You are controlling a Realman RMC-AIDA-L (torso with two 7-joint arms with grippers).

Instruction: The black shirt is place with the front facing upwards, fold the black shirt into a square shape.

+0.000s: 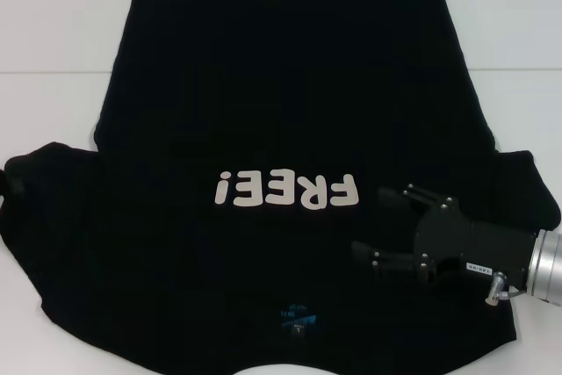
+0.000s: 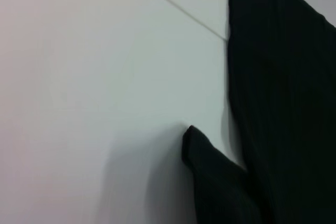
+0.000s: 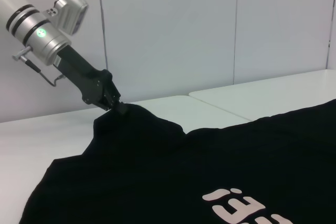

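Note:
The black shirt (image 1: 290,85) lies spread front-up on the white table, its pale "FREE!" lettering (image 1: 287,190) upside down to me and a small blue neck label (image 1: 297,313) near my edge. My right gripper (image 1: 373,224) hovers open just above the shirt's chest, right of the lettering, with nothing between its fingers. In the right wrist view my left gripper (image 3: 116,107) is shut on the tip of the shirt's left sleeve (image 3: 131,124), pulling it up into a peak. The left wrist view shows that sleeve (image 2: 215,182) beside the shirt's side edge (image 2: 283,77).
The white table (image 1: 53,59) shows a seam line running across it behind and beside the shirt. Pale wall panels (image 3: 168,30) stand beyond the table's far edge. Bare table surface (image 2: 94,103) lies left of the sleeve.

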